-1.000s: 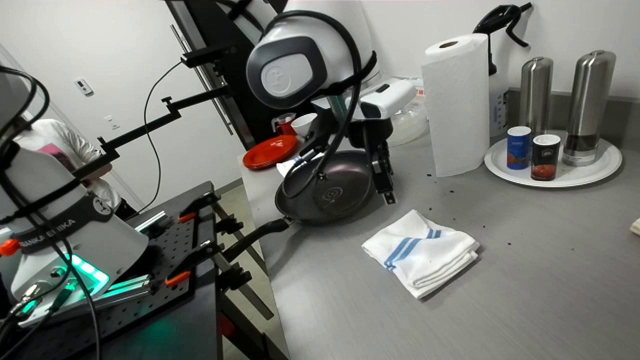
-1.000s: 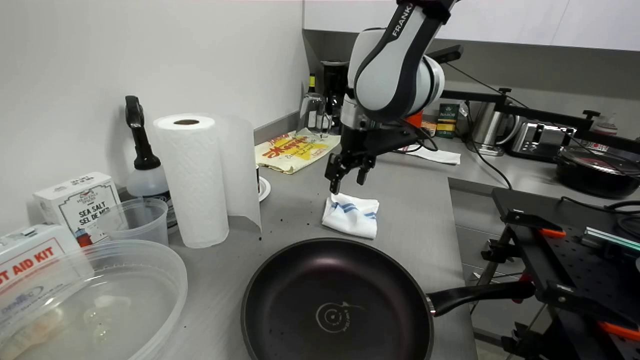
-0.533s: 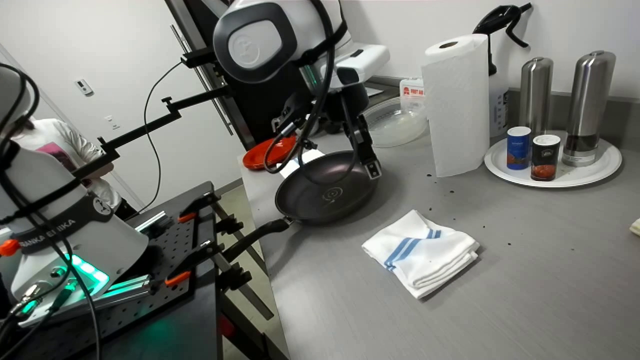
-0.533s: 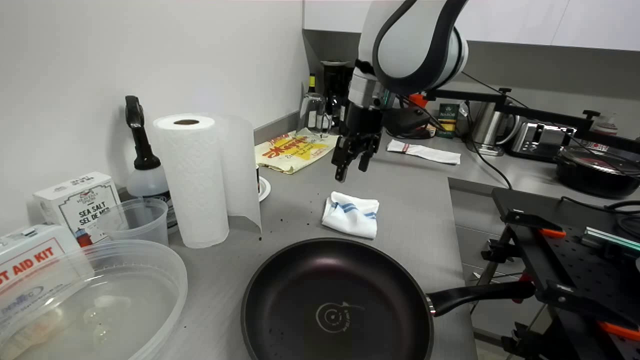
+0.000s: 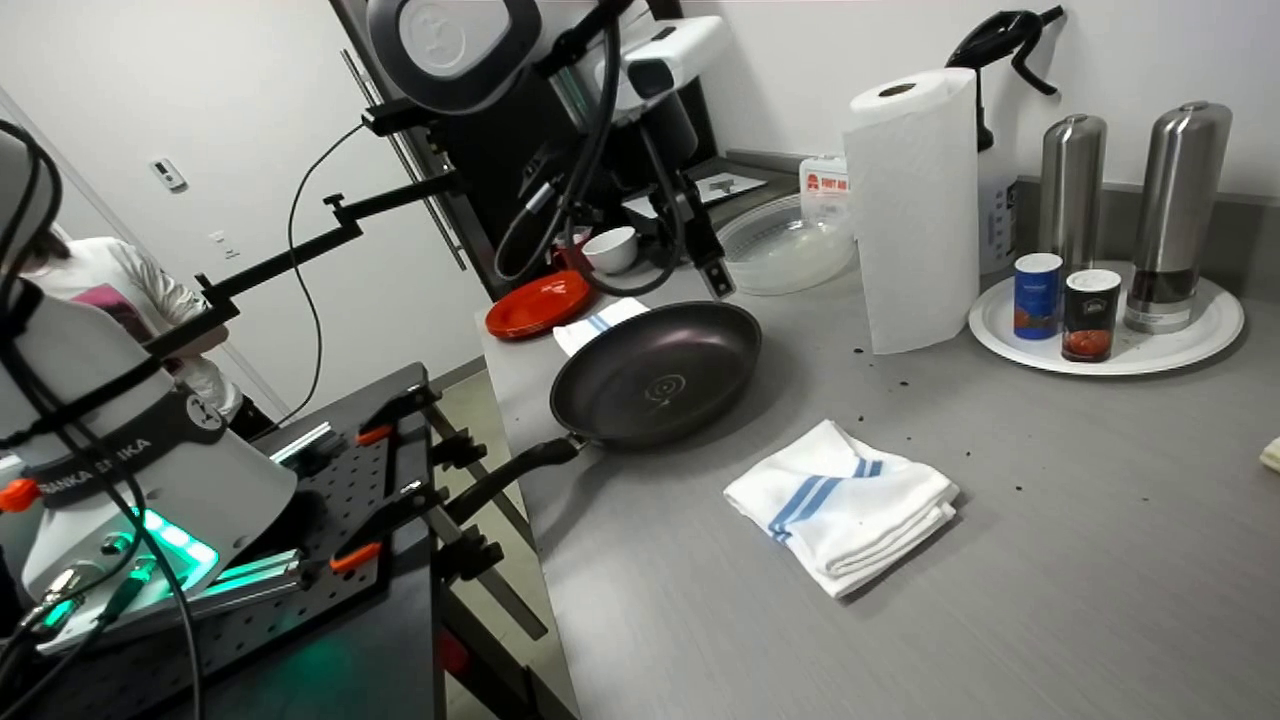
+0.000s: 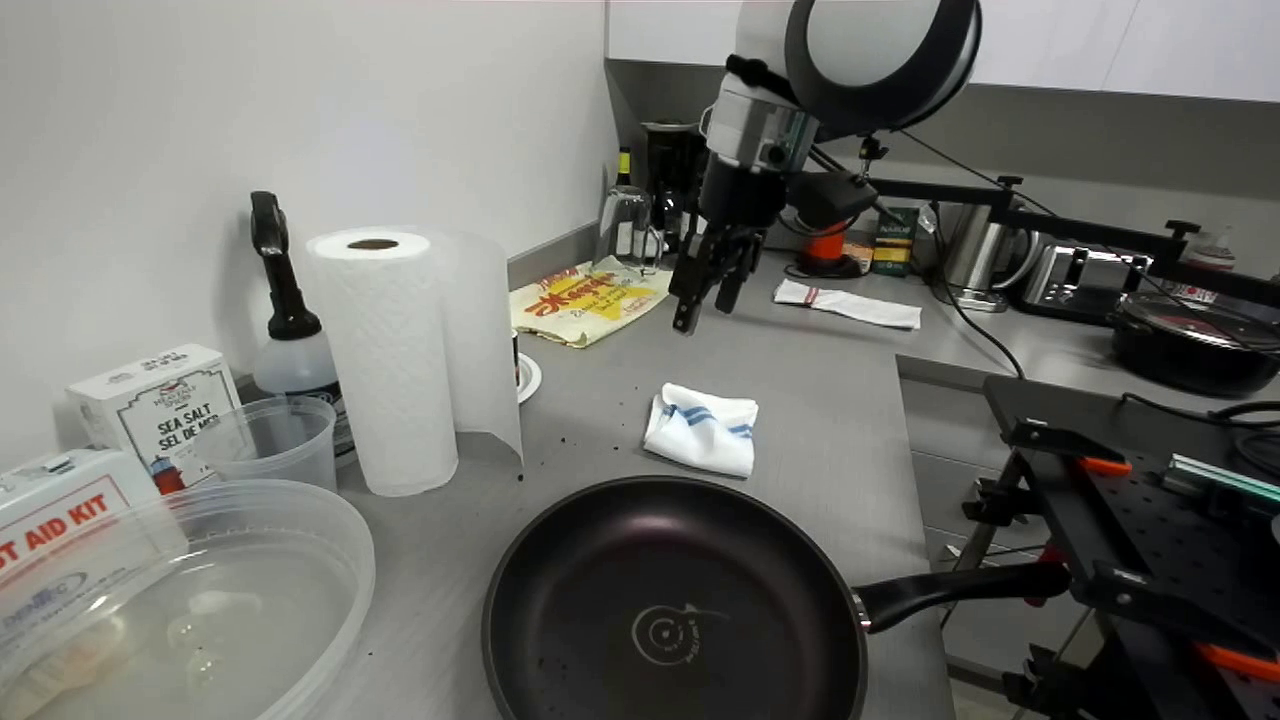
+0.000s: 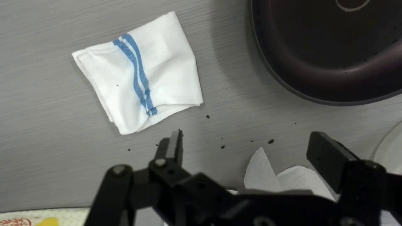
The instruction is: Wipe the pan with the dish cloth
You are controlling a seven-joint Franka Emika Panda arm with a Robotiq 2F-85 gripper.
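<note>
Pan [image 6: 670, 590]: round, shallow, black, sits open side up on grey counter [image 6: 830, 410], pale ring mark at centre, inside speckled in wrist view; long dark handle [image 6: 965, 590] juts past counter edge. Dish cloth [image 7: 143, 73]: white with two blue stripes, folded, slightly rumpled, lies flat on counter near pan, gap between.
</note>
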